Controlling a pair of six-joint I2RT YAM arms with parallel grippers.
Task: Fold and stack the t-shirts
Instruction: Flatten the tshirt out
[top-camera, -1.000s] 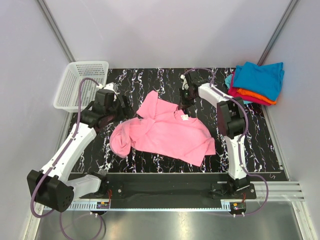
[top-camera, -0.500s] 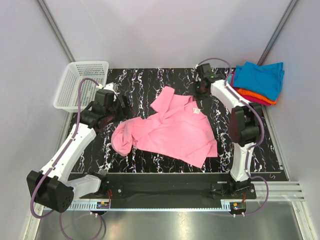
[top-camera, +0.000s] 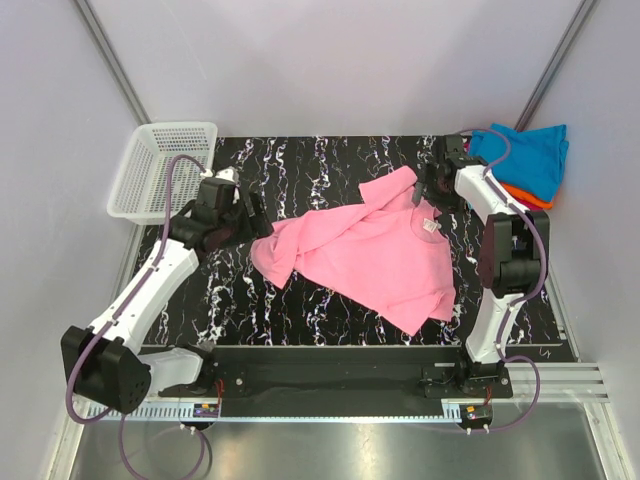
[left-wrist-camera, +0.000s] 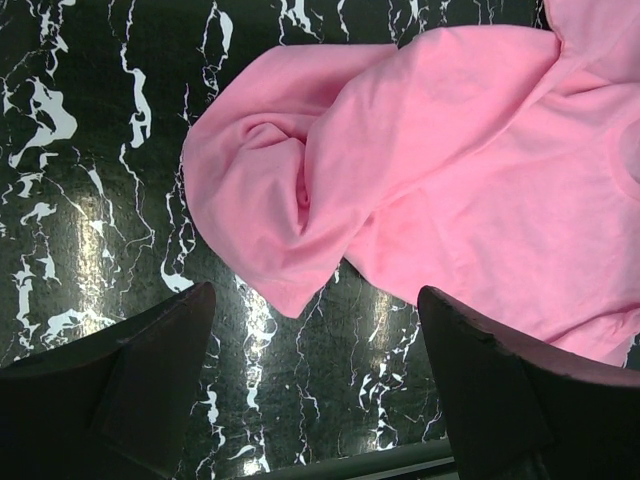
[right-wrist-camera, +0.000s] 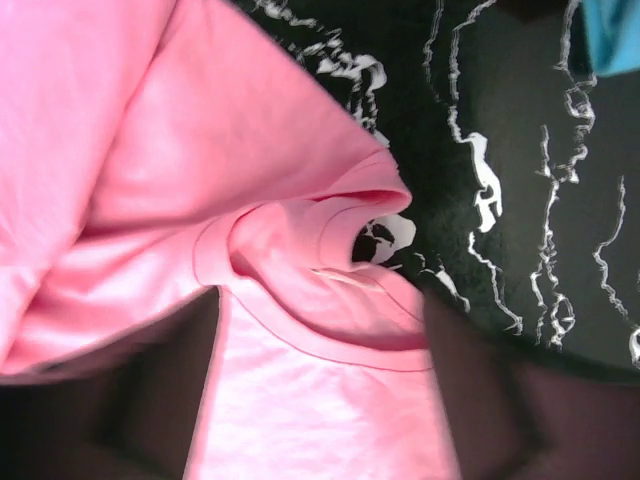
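A bright pink t-shirt (top-camera: 370, 250) lies rumpled across the middle of the black marble table, its collar and white neck label (top-camera: 432, 226) at the far right. My right gripper (top-camera: 428, 190) hovers over that collar (right-wrist-camera: 330, 250) with its jaws apart, the cloth lying loose beneath them. My left gripper (top-camera: 243, 213) stands open just left of the shirt's bunched left sleeve (left-wrist-camera: 270, 200), with only bare table between its fingers. A stack of folded t-shirts (top-camera: 520, 160), teal-blue on top over orange and magenta, sits at the far right corner.
A white mesh basket (top-camera: 160, 170) stands at the far left corner. The dark tabletop (top-camera: 330, 160) runs between basket and stack, and grey walls close in on both sides. A metal rail runs along the near edge.
My right gripper pulled the pink t-shirt's collar to the right and towards the far side, then opened. The whole shirt shifted right. My left gripper stayed almost still.
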